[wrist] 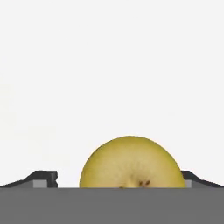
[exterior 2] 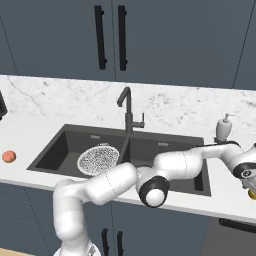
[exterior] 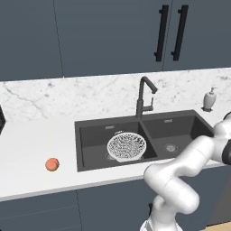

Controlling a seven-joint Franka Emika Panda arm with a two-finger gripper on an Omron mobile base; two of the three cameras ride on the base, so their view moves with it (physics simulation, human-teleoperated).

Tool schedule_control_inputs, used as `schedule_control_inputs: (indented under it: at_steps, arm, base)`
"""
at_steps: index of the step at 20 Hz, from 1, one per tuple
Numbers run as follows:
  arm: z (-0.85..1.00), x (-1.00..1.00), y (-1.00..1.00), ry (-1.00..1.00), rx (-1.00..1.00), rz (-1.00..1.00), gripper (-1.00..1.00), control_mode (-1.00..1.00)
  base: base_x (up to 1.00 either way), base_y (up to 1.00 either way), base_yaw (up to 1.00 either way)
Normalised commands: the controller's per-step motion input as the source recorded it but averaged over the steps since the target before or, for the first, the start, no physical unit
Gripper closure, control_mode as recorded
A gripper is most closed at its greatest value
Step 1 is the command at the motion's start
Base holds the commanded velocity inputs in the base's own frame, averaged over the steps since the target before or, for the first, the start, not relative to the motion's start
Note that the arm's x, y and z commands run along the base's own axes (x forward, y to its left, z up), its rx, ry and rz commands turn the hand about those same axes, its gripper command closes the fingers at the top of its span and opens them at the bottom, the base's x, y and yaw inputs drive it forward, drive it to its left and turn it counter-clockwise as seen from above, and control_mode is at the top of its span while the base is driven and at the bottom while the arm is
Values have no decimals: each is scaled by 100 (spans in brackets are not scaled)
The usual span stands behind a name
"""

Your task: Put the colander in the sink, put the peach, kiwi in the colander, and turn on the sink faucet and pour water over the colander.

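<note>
Here, tool [wrist: 118, 186] fingers flanking the rounded kiwi [wrist: 131, 162], grip uncertain, colander [exterior: 126, 146] upright in sink [exterior: 90, 135].

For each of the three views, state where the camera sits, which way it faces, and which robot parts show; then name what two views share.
Left base view: behind-left of the arm, facing forward and down at the sink; the arm rises lower right.
Right base view: behind-right, facing the same sink; the arm rises lower left and reaches right.
Hand view: on the hand, looking along the gripper at a yellow-green fruit between the fingertips.
Both base views share the colander, the faucet, the peach and the soap dispenser.
</note>
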Motion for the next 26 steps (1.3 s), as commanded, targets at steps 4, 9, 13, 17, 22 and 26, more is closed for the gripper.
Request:
schedule_control_inputs:
  at_steps: [4, 9, 13, 17, 22, 26]
  arm:
    - [-25, 33, -25, 0, 0, -13, 100, -100]
    - [4, -14, 33, 0, 6, -5, 100, -100]
    - [22, -32, 100, -1, 16, 0, 100, -100]
    - [30, -32, 100, -14, 12, 4, 100, -100]
    - [46, -55, 100, -41, 1, 0, 100, -100]
    - [24, -43, 100, -60, -4, 0, 100, -100]
  base:
    - [0, 0, 0]
    - [0, 0, 0]
    - [0, 0, 0]
    - [0, 0, 0]
    - [0, 0, 0]
    - [0, 0, 0]
